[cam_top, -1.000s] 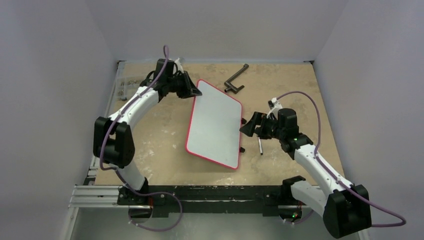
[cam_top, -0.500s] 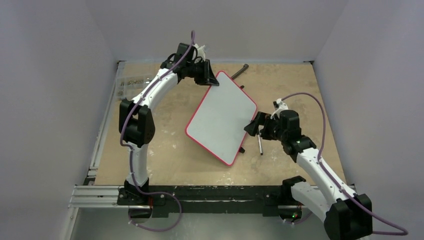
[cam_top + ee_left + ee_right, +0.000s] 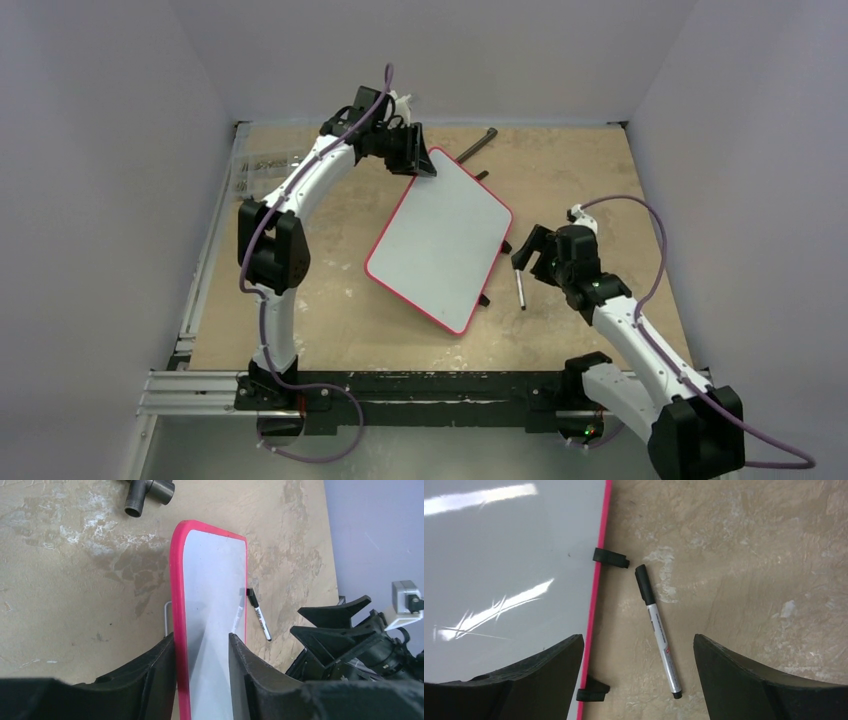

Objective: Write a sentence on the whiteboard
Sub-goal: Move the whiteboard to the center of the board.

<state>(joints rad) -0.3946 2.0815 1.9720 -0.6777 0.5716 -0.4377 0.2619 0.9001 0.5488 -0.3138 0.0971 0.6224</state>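
Note:
The whiteboard [image 3: 440, 250] lies slanted on the table, white with a red-pink rim, and its face is blank; no sentence shows on it. My left gripper [image 3: 420, 162] is opening at its far corner, and in the left wrist view the gripper [image 3: 202, 637] has one finger on each side of the rim of the whiteboard [image 3: 212, 580]. My right gripper [image 3: 527, 250] is open and empty just right of the board. In the right wrist view the gripper [image 3: 639, 640] straddles a black-capped marker [image 3: 658, 630] lying on the table beside the whiteboard [image 3: 509, 555]. The marker [image 3: 519, 288] also shows from above.
A dark metal pipe fitting [image 3: 478, 143] lies at the back behind the board, also in the left wrist view [image 3: 150, 492]. Small hardware bits [image 3: 262, 165] sit at the back left. Black clips [image 3: 610, 557] stick out from the board's right edge. Walls surround the table.
My left gripper swung the board's far corner back and to the right, turning the board clockwise. My right gripper drew back from the board's right edge to above the marker.

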